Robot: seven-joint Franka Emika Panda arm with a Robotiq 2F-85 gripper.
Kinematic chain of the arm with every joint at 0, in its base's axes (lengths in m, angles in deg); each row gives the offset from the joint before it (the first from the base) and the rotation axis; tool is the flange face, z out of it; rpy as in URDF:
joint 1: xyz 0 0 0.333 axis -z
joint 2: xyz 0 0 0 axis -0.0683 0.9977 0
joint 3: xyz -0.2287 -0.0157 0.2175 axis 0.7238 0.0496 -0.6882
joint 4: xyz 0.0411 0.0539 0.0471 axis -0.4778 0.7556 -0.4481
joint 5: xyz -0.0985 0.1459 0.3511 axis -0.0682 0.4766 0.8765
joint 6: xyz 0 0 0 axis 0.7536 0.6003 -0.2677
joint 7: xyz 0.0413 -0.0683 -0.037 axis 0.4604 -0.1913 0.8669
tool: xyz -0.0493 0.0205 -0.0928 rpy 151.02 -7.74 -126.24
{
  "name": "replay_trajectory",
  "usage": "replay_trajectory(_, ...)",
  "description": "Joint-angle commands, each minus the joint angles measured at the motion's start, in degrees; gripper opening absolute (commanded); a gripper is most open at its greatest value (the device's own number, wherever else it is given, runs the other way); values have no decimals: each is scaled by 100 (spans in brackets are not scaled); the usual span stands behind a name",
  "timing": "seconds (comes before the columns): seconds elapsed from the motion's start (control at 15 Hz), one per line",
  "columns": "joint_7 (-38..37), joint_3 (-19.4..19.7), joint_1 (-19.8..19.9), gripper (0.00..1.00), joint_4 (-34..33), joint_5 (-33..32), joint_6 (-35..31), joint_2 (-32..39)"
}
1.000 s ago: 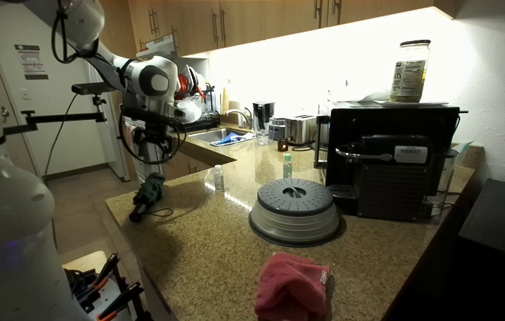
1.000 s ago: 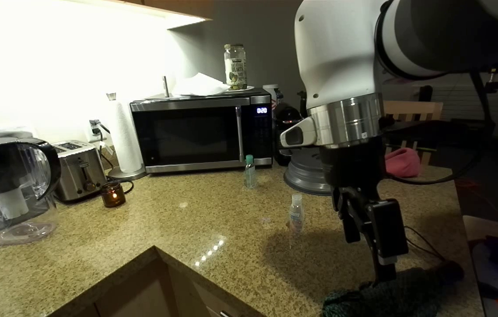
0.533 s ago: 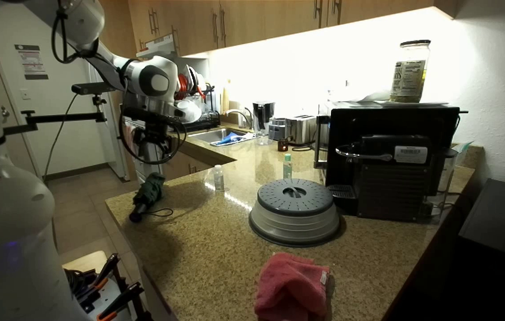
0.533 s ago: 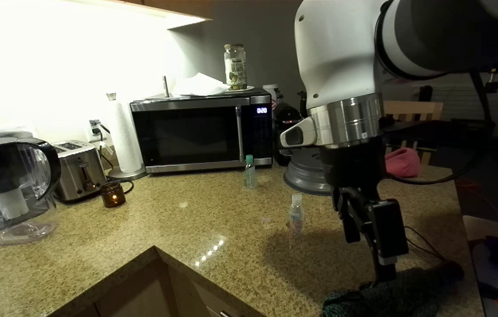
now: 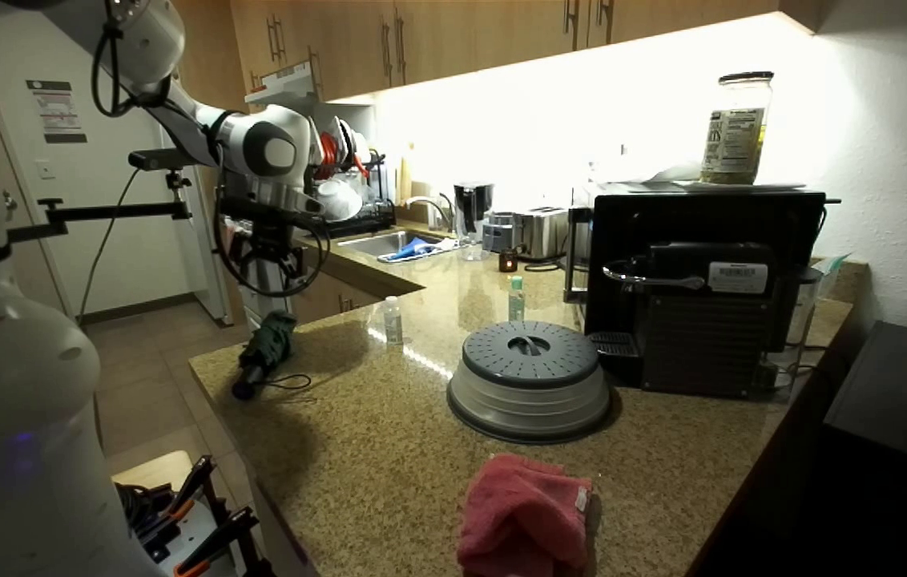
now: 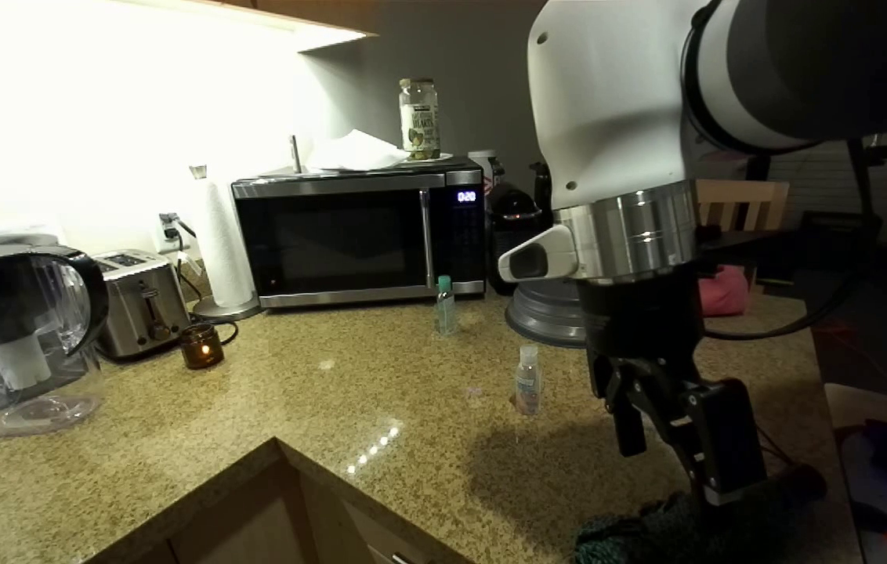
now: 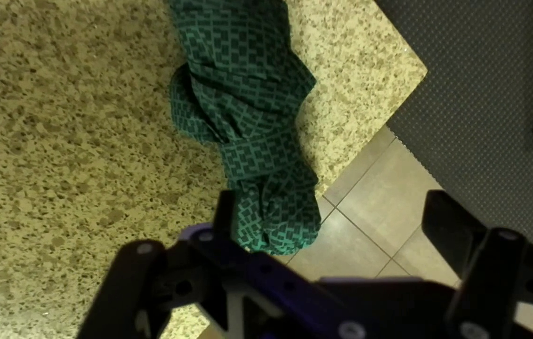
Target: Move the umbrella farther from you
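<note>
Umbrella (image 7: 247,108), dark green with little blocks drawn on it, lies folded on its side on the stone counter (image 5: 389,457), by a corner. Its dark handle (image 5: 247,384) has a thin loop of string (image 5: 287,389) poking out. The claw (image 7: 331,212) is wide, with its two fingers (image 7: 450,230) well apart. It points down, close by the umbrella's round end, and in the wrist view that end shows between the fingers. I cannot tell if a finger touches the umbrella. In that view floor tiles (image 7: 389,202) show next to the umbrella's round end. A clear bottle (image 6: 527,384) stands near the umbrella. A bottle with a green top (image 6: 445,313) stands farther from the umbrella. The big grey lid (image 5: 530,393) sits well apart from the umbrella, and so does the soft pink cloth (image 5: 526,513). The black microwave (image 6: 342,243) is well apart from the umbrella too.
</note>
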Motion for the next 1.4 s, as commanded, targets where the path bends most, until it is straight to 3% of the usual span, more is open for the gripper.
replay_trajectory(0.0, 502, -39, -34, 100, 100, 27, -139, 50)
replay_trajectory(0.8, 1370, 9, 43, 100, 219, 61, -200, 512)
replay_trajectory(1.33, 1166, -56, -1, 100, 443, -170, -1365, 466)
